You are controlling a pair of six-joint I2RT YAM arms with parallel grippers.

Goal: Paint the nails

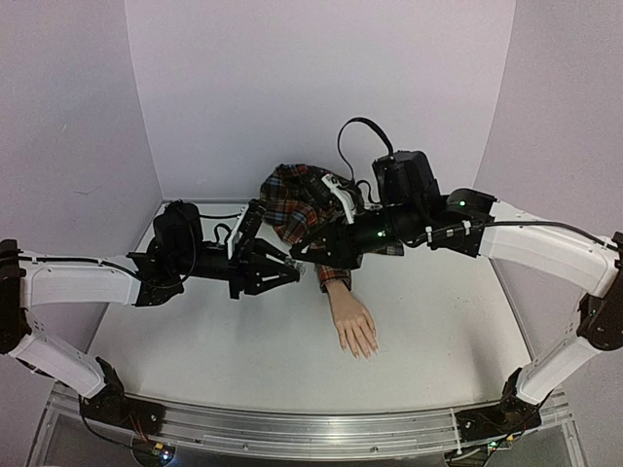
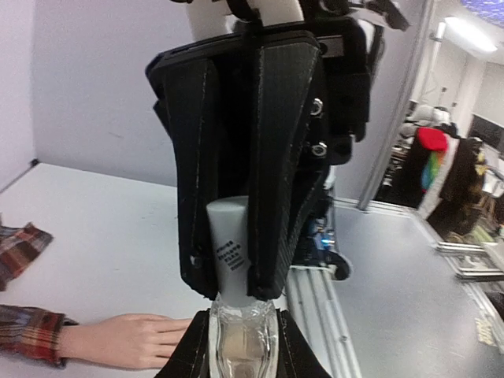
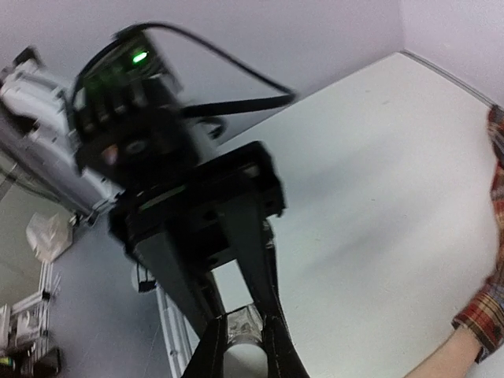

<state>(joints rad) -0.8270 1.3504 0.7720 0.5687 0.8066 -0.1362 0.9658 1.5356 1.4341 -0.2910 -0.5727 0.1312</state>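
I am working in a lab: pale walls (image 1: 321,88) are boxing in my white table (image 1: 438,331), and an aluminium rail (image 1: 311,428) is edging it.

A white desk (image 1: 438,331) is closed in by pale lilac walls (image 1: 321,88) along its far, left and right edges, and a ribbed aluminium rail (image 1: 321,435) runs the length of its near edge. A red-blue plaid cloth (image 1: 297,199) lies bunched in a heap at the middle of the far edge, with one cuffed sleeve end reaching toward the desk's centre. Past the near edge, the left wrist view takes in a workroom with a red and many-coloured bundle (image 2: 429,161) and a lit ceiling panel (image 2: 472,31).
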